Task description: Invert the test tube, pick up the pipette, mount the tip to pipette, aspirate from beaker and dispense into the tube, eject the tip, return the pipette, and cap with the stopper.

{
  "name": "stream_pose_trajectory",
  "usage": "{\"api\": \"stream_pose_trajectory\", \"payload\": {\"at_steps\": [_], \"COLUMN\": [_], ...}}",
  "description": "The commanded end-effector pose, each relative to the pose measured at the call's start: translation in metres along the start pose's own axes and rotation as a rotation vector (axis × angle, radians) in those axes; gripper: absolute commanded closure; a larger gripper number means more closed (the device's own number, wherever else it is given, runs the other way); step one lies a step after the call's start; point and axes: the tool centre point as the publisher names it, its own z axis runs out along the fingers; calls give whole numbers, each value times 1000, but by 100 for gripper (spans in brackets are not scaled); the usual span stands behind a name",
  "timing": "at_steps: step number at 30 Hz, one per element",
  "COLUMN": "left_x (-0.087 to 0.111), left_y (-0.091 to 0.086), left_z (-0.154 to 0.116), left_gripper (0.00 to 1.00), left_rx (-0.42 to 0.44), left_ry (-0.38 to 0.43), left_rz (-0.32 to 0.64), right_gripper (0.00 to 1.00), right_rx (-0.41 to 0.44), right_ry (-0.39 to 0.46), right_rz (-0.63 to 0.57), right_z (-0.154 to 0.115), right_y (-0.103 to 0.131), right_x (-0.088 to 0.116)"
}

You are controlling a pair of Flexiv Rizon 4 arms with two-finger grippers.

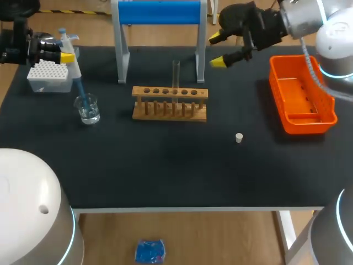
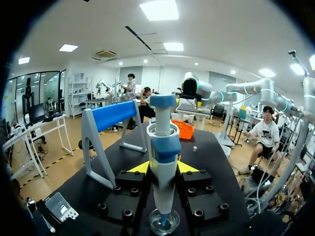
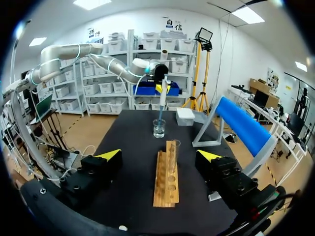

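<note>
Left pincer: the left pincer [image 2: 163, 168] pinches the pipette [image 1: 70, 55] upright at the tabletop's [image 1: 165, 165] 10 o'clock corner.
Tip: the tip [image 1: 81, 91] is mounted and dips into the beaker [image 1: 88, 109], so this reads as the aspirate step.
Right pincer: the right pincer [image 1: 220, 49] is spread and empty, hovering at 1 o'clock from the rack [image 1: 170, 103].
Tube: the tube [image 1: 176, 74] stands mouth-up in the rack's far row, near its middle.
Stopper: the stopper [image 1: 239, 138] lies alone at 4 o'clock from the rack, well apart from it.
Risk, beaker: a sideways pull before the tip clears the rim could tip the light beaker and spill it.
Risk, carry: a jolt on the way towards 3 o'clock could shake drops onto the tabletop.
Risk, dispense: the tube mouth is narrow; a tip coming in off-centre could catch the glass and tilt the tube, or miss it.
Risk, crowding: the stand [image 1: 160, 14] has legs at 12 o'clock of the rack, close behind the tube, so an approach from behind looks tight.
Edges: the tip box [image 1: 48, 74] sits just at 11 o'clock of the beaker, near the left edge; the bin [image 1: 300, 96] is near the right edge.
Open room: bare tabletop lies between beaker and rack, and across the whole 6 o'clock half.
</note>
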Motion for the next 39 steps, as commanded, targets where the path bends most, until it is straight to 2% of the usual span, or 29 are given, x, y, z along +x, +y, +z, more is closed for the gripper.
{"api": "stream_pose_trajectory", "payload": {"at_steps": [1,18,20,39], "left_x": [-1,-1,-1,-1], "left_y": [-1,-1,-1,-1], "left_z": [-1,-1,-1,-1], "left_gripper": [100,100,100,100], "left_rx": [-1,-1,-1,-1], "left_ry": [2,2,2,2], "left_rz": [-1,-1,-1,-1], "right_gripper": [0,0,0,0], "right_rx": [-12,12,34,28], "right_ry": [17,38,18,26], "right_rz": [6,13,11,4], "right_z": [15,46,47,47], "right_y": [-11,-25,-24,-23], "right_x": [-14,-19,-19,-20]}}
